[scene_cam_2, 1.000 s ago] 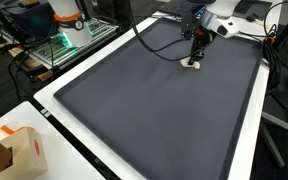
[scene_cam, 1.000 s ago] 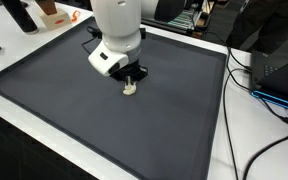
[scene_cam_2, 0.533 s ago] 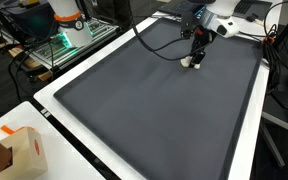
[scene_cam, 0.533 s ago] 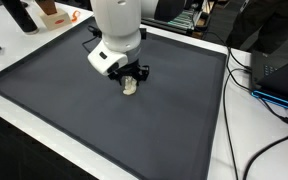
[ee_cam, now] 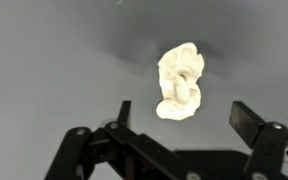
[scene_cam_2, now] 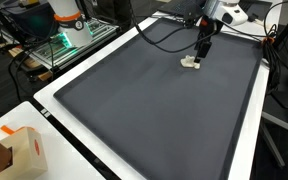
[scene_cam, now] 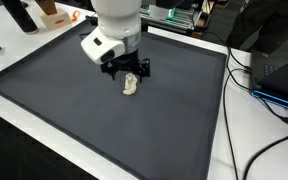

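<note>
We saw the gripper (ee_cam: 182,113) with its two dark fingers (ee_cam: 124,112) spread wide and nothing clasped between them. In the wrist view a small cream-white lump (ee_cam: 181,82) lay on the grey surface in line with the gap between the fingers, and we could see no finger touching it. Its shape was knobbly, with a loop-like fold; we could not tell what it was made of.

In both exterior views the gripper hung just above the lump (scene_cam: 130,84), which rested alone on a large dark mat (scene_cam: 94,125) that covered nearly the whole white tabletop (scene_cam_2: 246,150). The lump lay nearer the tabletop edge where the arm (scene_cam: 119,20) rose than the opposite edge, and well in from every corner. In an exterior view it showed as a pale speck (scene_cam_2: 192,62) directly under the fingers, with a black cable (scene_cam_2: 159,42) drooping from the arm over the mat beside it.

Farther out, a cardboard box (scene_cam_2: 19,150) stood near one tabletop corner, off the mat. Along another edge, loose cables (scene_cam: 269,100) trailed over the white rim beside a black laptop (scene_cam: 279,70). Past the far edge, an orange object (scene_cam: 54,17) stood in the background.
</note>
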Controlling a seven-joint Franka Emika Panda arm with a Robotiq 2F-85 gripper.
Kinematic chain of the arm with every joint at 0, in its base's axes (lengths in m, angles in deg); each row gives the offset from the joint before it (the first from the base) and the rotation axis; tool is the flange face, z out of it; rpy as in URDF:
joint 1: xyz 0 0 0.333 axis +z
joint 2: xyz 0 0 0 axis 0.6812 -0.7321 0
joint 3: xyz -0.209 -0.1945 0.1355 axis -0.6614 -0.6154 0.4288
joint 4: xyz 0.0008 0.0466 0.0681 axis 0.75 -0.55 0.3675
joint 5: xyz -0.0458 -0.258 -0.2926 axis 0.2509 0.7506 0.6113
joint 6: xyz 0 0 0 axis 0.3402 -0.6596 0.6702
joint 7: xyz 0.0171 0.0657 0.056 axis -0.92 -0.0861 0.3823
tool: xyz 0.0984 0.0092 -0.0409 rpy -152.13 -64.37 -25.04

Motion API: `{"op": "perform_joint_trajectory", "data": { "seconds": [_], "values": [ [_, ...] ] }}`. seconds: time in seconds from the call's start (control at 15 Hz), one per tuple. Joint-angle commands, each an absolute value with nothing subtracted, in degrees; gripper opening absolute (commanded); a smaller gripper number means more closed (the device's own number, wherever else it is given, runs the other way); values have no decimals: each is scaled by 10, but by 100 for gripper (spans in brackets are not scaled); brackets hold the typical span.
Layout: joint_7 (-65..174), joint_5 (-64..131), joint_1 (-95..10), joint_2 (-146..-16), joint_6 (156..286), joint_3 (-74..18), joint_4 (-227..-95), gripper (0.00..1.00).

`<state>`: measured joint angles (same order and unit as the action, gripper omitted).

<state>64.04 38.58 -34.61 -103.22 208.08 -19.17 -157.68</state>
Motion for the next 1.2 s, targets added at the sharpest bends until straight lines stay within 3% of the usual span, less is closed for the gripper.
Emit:
{"op": "perform_joint_trajectory", "data": {
  "seconds": [0.0, 1.13],
  "values": [
    [583, 374, -343, -992, 2087, -203, -1602, 100],
    [384, 128, -442, -954, 2090, -238, -1680, 100]
  ]
}}
